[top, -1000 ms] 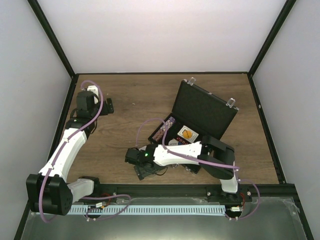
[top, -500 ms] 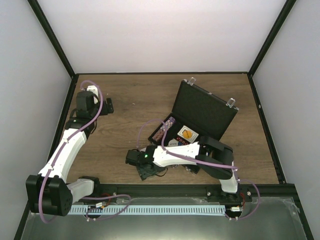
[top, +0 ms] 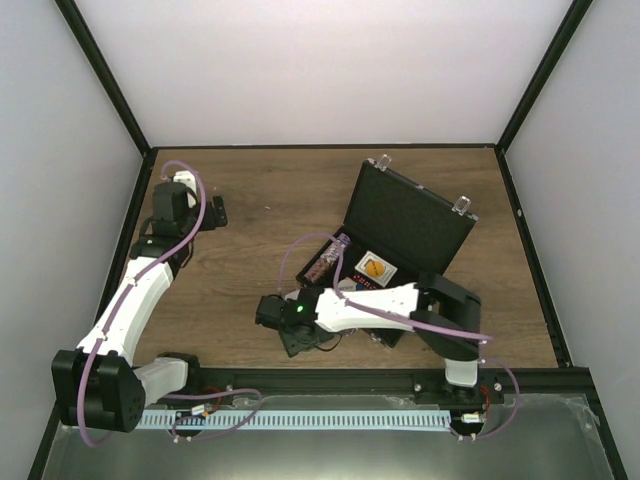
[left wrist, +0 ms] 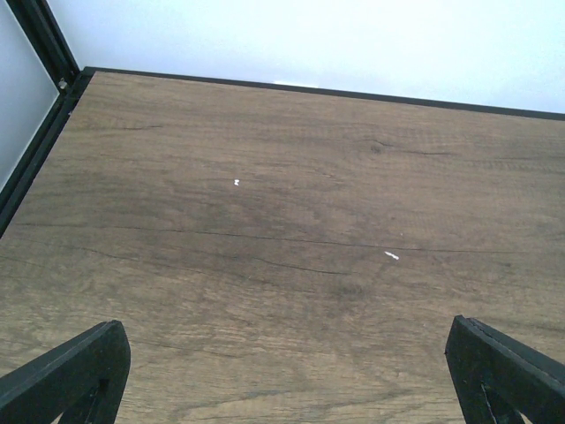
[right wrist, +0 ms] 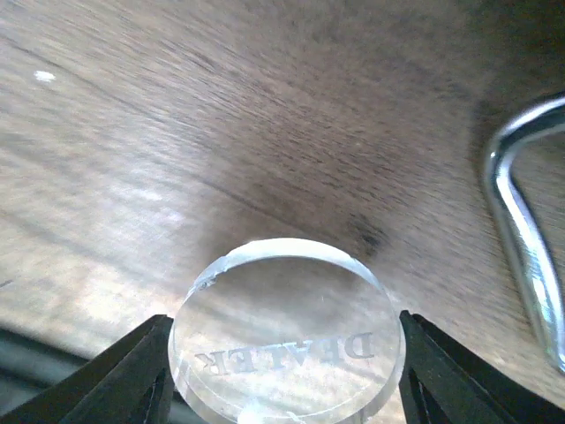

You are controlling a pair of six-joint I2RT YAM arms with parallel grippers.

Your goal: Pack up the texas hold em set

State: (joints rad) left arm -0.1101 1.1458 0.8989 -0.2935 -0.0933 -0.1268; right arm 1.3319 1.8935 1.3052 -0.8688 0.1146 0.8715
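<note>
**Entry: right arm, dealer button pickup**

**Change noted.** Over the preceding second, the top view showed the right arm holding roughly the same height and place near the table's near edge, just left of the case. Its jaws narrowed from wide to roughly half open. Judged meaning: the approach was finished and the grasp was closing, so one loose piece was about to be ready to carry to the case.

**Right gripper** (right wrist: 284, 375). It stood partly closed around the clear round acrylic dealer button (right wrist: 287, 309), which is lettered DEALER. One black finger (right wrist: 132, 375) lay against the rim on one side and the other against the opposite side. Both appeared to touch the rim, though how firm the grip was could not be judged. The dealer button looked to be resting on or just above the brown wood-grain table (left wrist: 291, 221), and which of the two could not be told.

**Left gripper** (left wrist: 282, 375). It was fully open and held nothing, parked over bare wood near the far left corner, well apart from the set.

**Small black hinged case** (top: 405, 225). It lay open right of centre with its lid raised toward the far right and some pieces already in its tray. Its silver wire handle (right wrist: 515, 231) lay just beside the dealer button. The lid was not yet closed.
</note>
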